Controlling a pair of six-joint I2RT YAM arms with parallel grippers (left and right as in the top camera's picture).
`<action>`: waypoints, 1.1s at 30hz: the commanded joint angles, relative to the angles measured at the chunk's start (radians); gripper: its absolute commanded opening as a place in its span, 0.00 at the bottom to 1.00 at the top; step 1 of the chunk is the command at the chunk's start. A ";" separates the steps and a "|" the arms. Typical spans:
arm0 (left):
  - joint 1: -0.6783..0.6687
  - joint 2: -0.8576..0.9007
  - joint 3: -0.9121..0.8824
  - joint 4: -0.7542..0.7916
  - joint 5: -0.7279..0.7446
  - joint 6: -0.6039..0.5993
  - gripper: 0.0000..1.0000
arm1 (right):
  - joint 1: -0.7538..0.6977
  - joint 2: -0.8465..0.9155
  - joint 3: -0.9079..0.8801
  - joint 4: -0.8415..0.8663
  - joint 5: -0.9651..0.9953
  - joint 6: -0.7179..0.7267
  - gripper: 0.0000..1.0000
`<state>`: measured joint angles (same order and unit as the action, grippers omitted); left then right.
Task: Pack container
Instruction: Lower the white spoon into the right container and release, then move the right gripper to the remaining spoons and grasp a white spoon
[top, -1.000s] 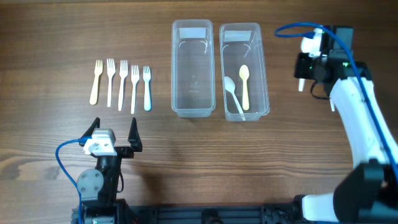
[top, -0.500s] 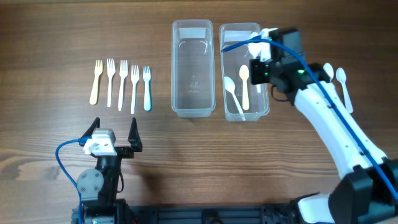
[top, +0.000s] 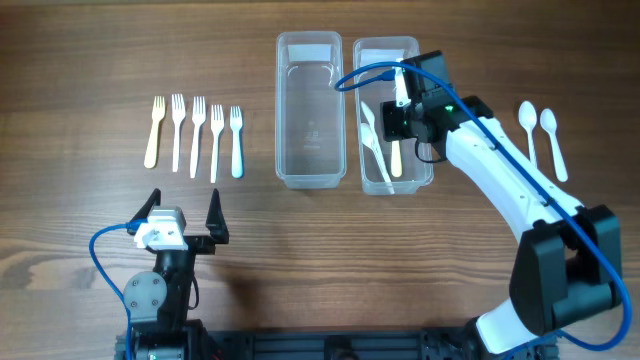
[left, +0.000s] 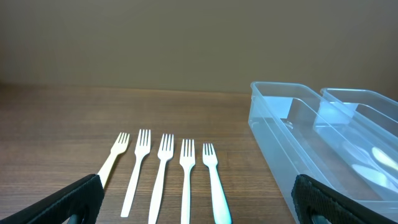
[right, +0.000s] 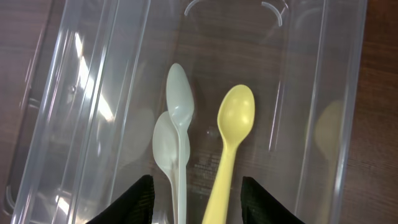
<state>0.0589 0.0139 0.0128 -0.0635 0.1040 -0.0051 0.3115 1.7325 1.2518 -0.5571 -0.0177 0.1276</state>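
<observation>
**Right arm, against the earlier views.** A second before, the arm stood over the table's right margin. Half a second before, it was at the right wall of the right container (top: 385, 42), and now it hung over that container's interior. The right gripper (right: 196, 194) had its fingers (right: 135, 200) apart and held nothing. The container below it held three spoons where two had lain earlier. These were a yellow spoon (right: 235, 118), a pale spoon (right: 179, 99) beside it, and a white spoon (right: 163, 148) whose bowl was overlapped by the pale one's handle. All three lay lengthwise with bowls toward the far end. With the arm gone from the right margin, two loose spoons (top: 527, 118) showed side by side on the table (top: 100, 280), well apart from the container.

**Left side, unchanged.** The left gripper (top: 183, 200) was spread wide and empty near the front edge. Five forks (top: 197, 135) lay in a row ahead of it, tines pointing away. The left container (top: 308, 38) held nothing, and its long wall stood just beside the right container's.

**Clearances.** The three spoons took the middle of the container floor, the yellow one nearer the right wall, leaving bare floor along that long wall. Bare wood lay between the forks and the containers and across the front of the table. More lay between the right container and the loose spoons, a stretch crossed only by the right arm.
</observation>
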 joint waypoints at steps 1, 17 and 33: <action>-0.004 -0.007 -0.006 0.000 0.019 -0.006 1.00 | -0.009 -0.101 0.039 -0.056 0.095 0.007 0.41; -0.004 -0.006 -0.006 0.000 0.019 -0.006 1.00 | -0.378 -0.164 0.031 -0.209 0.332 -0.050 0.56; -0.004 -0.006 -0.006 0.000 0.019 -0.006 1.00 | -0.576 0.053 0.031 -0.045 0.200 -0.205 0.59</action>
<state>0.0589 0.0139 0.0128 -0.0635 0.1040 -0.0051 -0.2344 1.7176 1.2778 -0.6109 0.2028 -0.0483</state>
